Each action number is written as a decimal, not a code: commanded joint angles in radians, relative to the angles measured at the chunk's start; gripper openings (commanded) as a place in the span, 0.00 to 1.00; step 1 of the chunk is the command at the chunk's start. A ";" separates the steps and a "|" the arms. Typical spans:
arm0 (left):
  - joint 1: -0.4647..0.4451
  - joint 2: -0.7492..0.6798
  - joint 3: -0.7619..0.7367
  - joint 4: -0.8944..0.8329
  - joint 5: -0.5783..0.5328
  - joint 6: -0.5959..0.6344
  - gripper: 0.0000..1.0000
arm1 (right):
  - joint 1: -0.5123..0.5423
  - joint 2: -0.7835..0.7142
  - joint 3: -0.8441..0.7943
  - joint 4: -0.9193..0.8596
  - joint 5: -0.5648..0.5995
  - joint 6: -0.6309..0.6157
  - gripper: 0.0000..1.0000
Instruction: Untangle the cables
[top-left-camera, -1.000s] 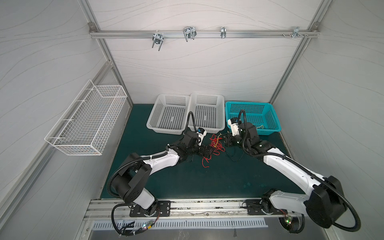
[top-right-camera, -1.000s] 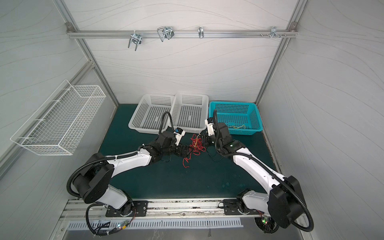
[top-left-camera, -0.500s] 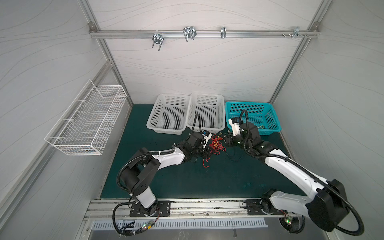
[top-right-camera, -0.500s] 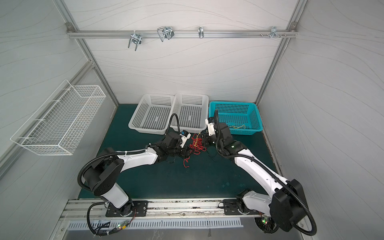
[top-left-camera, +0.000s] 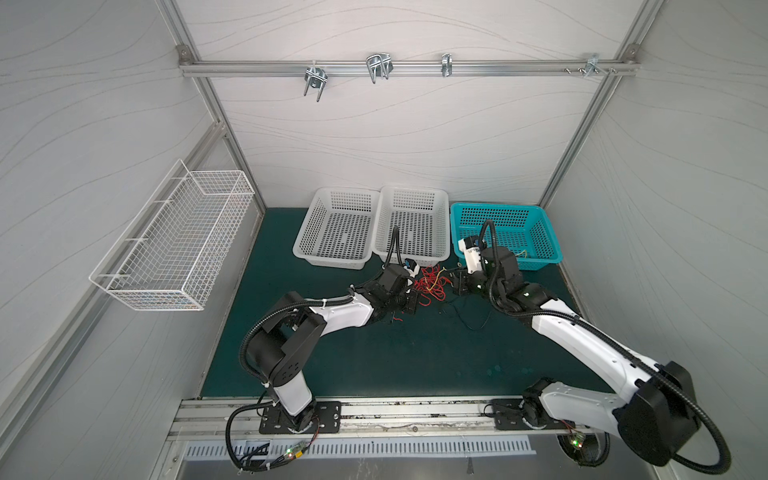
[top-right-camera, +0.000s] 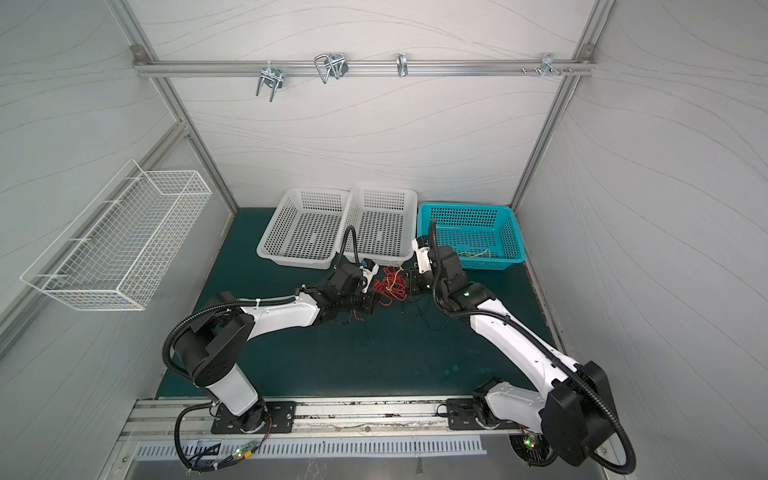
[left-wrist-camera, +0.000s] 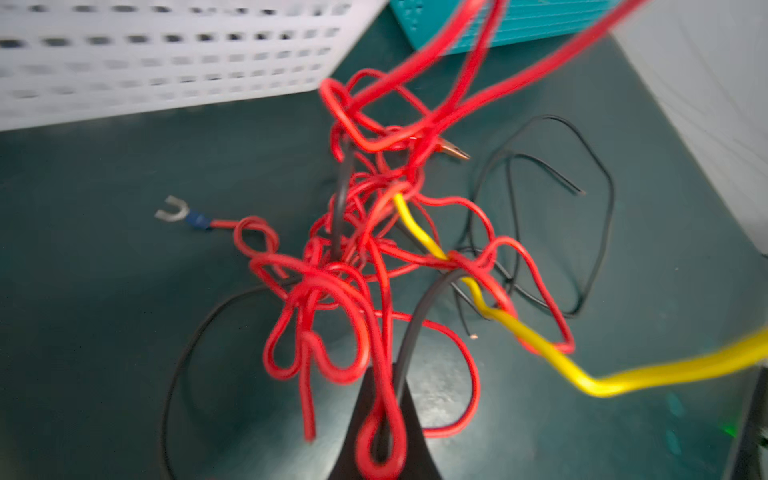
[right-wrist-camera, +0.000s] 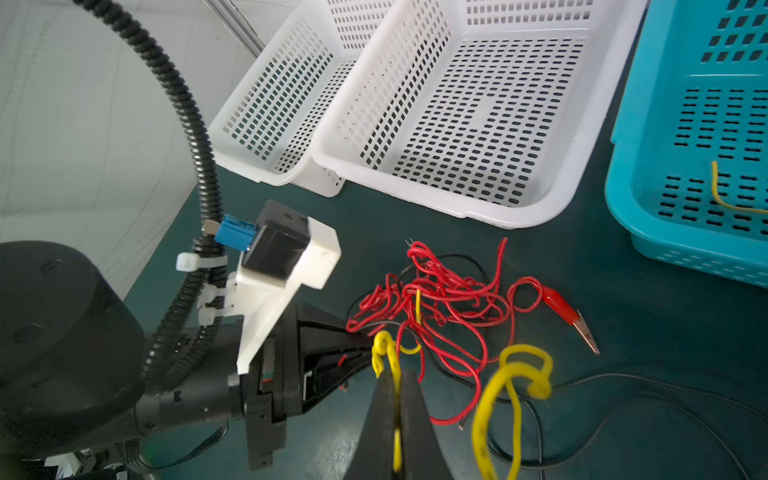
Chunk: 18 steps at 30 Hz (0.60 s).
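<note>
Left gripper (left-wrist-camera: 380, 446) pinches a red loop and right gripper (right-wrist-camera: 397, 409) is clamped on a yellow strand of the cables (top-left-camera: 432, 286), tangled on the dark green tabletop (top-left-camera: 395, 357) between pale panelled walls (top-left-camera: 395, 137). Both grippers' tips are visible in the wrist views; motion blurs the nearest strands.

No legible text anywhere.

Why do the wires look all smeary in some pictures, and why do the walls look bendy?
In the left wrist view the red cables near the lens and the white basket are smeared and out of focus; in the right wrist view the close yellow cable is soft while the farther tangle is sharp; in both top views the wide lens splays the walls outward.
</note>
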<state>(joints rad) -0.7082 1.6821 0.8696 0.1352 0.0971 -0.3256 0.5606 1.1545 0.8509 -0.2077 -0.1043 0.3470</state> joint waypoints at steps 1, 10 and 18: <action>0.020 -0.029 0.017 -0.047 -0.124 -0.037 0.00 | -0.037 -0.032 0.009 -0.107 0.038 -0.022 0.00; 0.059 -0.055 -0.007 -0.109 -0.197 -0.051 0.00 | -0.123 -0.067 -0.077 -0.234 0.119 -0.036 0.00; 0.085 -0.062 -0.005 -0.134 -0.189 -0.033 0.00 | -0.167 -0.099 -0.096 -0.198 0.060 -0.094 0.00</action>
<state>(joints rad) -0.6476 1.6428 0.8665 0.0395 -0.0341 -0.3542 0.3996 1.0786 0.7628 -0.3946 -0.0391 0.2993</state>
